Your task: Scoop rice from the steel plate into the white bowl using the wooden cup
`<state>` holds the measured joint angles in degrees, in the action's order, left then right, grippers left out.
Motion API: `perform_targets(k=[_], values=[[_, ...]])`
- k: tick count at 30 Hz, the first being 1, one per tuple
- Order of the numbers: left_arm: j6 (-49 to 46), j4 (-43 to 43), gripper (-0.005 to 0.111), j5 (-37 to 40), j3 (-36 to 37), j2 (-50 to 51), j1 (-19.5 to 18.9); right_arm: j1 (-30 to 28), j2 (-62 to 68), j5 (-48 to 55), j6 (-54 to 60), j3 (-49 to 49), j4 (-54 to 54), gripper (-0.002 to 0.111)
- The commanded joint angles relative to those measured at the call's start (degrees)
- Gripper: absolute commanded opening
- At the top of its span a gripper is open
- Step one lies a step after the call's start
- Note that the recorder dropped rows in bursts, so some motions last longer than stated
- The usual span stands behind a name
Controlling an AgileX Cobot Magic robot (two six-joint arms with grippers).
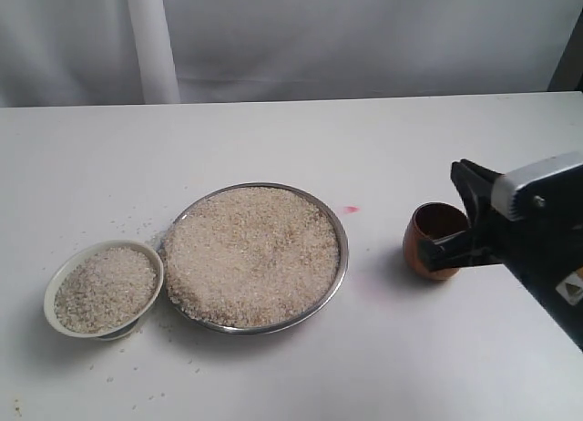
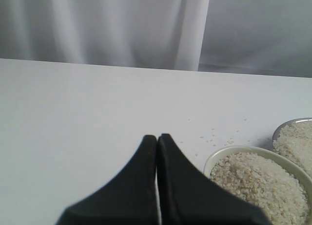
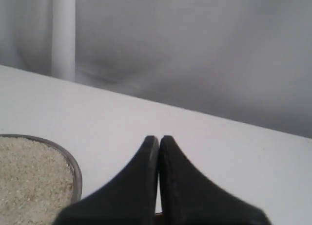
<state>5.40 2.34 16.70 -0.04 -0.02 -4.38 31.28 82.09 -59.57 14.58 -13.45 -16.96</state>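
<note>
We found the wooden cup [image 1: 435,222] standing on the bench [image 1: 410,348] to the right of the steel plate [image 1: 342,275], well apart from it, with its dark mouth facing up. The right gripper [image 3: 158,138] was at the cup's rim. In its wrist view its fingers were clenched, with only a hairline between them, and no bit of the cup's wall was pinched there. A hold at the rim would make sense, since it leaves the mouth free to dig.

The left gripper [image 2: 157,136] was clenched on nothing. It hung just beside the white bowl [image 1: 53,310], on the side away from the plate and out of the pouring path.

The rice [image 1: 250,252] lay heaped across nearly the whole plate. The bowl also held a good mound, so we judged the scooping partly done.

The bowl sat tight against the plate's left rim, which keeps the carry short. Stray grains [image 1: 137,230] lay on the bench around it.

The bench between cup and plate was bare apart from a small pink mark [image 1: 351,209], so the cup had open room to come in low over the shallow rim. The bowl was fuller and its sides sloped, so we thought spilling at its edge was the likelier trouble.
</note>
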Motion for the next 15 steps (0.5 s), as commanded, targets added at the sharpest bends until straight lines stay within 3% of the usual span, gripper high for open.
perform_targets(k=[1, 15], values=[[0.1, 0.18, 0.0, -0.4, 0.04, 0.02, 0.37, 0.15, -7.3, -2.68, 0.47, 4.46, 1.29, 0.0], [0.1, 0.18, 0.0, -0.4, 0.04, 0.02, 0.37, 0.15, -20.52, -2.59, 0.47, 7.33, 1.33, 0.0]])
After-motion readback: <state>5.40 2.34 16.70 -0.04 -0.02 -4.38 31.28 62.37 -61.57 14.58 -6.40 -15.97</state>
